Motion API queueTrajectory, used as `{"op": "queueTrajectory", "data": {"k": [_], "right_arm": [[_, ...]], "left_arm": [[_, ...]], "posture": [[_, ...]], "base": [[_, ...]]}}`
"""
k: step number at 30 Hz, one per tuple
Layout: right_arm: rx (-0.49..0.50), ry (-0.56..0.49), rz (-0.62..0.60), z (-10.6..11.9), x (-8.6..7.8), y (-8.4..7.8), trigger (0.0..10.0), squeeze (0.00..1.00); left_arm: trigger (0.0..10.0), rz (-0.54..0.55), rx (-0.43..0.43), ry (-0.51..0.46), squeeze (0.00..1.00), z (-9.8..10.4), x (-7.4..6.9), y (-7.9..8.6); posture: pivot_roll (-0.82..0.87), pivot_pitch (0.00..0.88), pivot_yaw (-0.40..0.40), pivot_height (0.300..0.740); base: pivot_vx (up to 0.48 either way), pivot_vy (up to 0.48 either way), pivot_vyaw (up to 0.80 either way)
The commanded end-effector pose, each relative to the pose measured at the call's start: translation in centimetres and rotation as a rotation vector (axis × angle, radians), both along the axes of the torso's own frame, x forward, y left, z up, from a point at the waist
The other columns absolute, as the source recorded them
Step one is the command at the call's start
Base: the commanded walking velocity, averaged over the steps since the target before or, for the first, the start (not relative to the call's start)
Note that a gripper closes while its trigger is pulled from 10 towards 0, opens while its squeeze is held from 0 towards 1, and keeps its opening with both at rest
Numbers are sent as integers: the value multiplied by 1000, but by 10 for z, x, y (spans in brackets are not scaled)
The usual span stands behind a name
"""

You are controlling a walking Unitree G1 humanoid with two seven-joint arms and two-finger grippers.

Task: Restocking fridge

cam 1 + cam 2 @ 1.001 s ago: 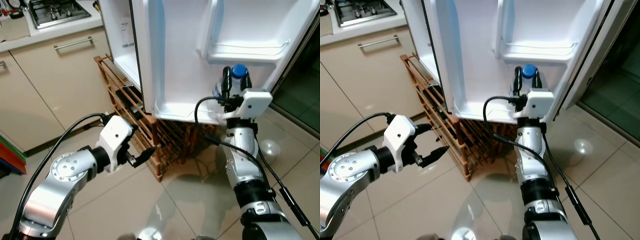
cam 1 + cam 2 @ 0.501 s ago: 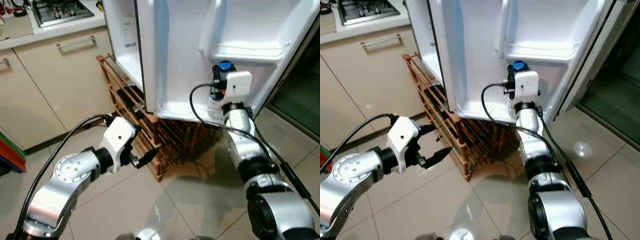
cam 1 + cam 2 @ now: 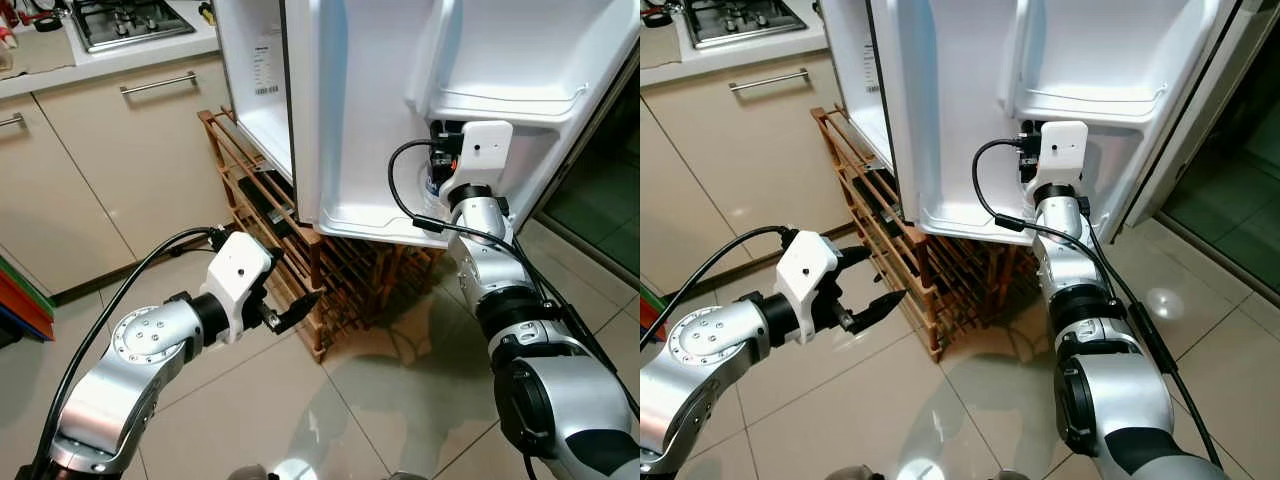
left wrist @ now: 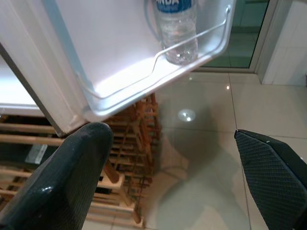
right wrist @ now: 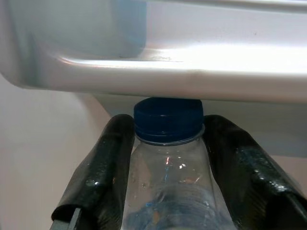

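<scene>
We have the right gripper (image 5: 165, 158) reaching into the lowest rack of the open fridge door (image 3: 350, 110), jaws clenched on the water bottle (image 5: 168, 187) just under its blue cap (image 5: 168, 120). In the right wrist view one black finger (image 5: 103, 167) sits on each side of the bottle neck, touching it, and the cap is just below the underside of the upper door shelf (image 5: 158, 72).

In the left wrist view the bottle stands upright in the bottom door rack (image 4: 158, 76), at the end of the rack near the door's outer edge, behind the wire rail (image 4: 192, 43). The base looks close to the rack floor; we cannot tell if it is fully set down.

In the head views the right gripper's white wrist housing (image 3: 483, 152) covers most of the bottle; it sits directly under the upper door shelf.

The left gripper (image 3: 288, 300) hangs low over the tiled floor (image 3: 380, 400), jaws released, holding nothing, well apart from the bottle. It points toward the wooden wine rack (image 3: 290, 250) standing under the door.

Cabinets (image 3: 130, 170) and a counter with a hob (image 3: 125, 20) lie at the far left.
</scene>
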State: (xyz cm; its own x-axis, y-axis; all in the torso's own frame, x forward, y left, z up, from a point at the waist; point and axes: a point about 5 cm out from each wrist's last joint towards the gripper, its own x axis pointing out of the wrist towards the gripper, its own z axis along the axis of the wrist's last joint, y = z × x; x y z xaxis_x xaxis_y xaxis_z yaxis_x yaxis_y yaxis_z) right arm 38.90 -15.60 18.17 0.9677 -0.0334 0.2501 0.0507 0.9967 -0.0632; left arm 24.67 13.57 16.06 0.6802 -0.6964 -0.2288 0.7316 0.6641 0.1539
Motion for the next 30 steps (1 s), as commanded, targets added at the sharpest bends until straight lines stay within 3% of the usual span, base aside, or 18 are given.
{"op": "queueTrajectory", "data": {"k": [1,6,7,9,10,14,30], "right_arm": [[31,34,-23,-2,2,-7,10000,1000],[62,50,18,-2,2,-7,10000,1000],[30,114,27,-5,4,-8,10000,1000],[9,145,29,-6,6,-9,10000,1000],[-31,167,38,-8,6,-9,10000,0],[-126,223,47,-10,6,-14,10000,0],[-104,163,136,5,-18,-32,10000,0]], "left_arm": [[10000,-1,13,-17,0,3,1,-2],[10000,-2,15,-18,0,2,3,-2],[10000,-3,16,-16,0,0,5,-2],[10000,-4,17,-15,0,-1,6,-1],[10000,-4,18,-14,0,-2,7,-1],[10000,-7,21,-12,0,-5,8,-1],[10000,-14,22,-20,0,-6,10,-1]], "posture": [[83,24,25,740],[78,20,33,740],[72,19,42,740],[71,19,43,740],[71,19,43,740],[64,18,49,740],[57,20,57,740]], "base": [[0,0,0],[0,0,0],[0,0,0],[0,0,0],[0,0,0],[0,0,0],[0,0,0]]}}
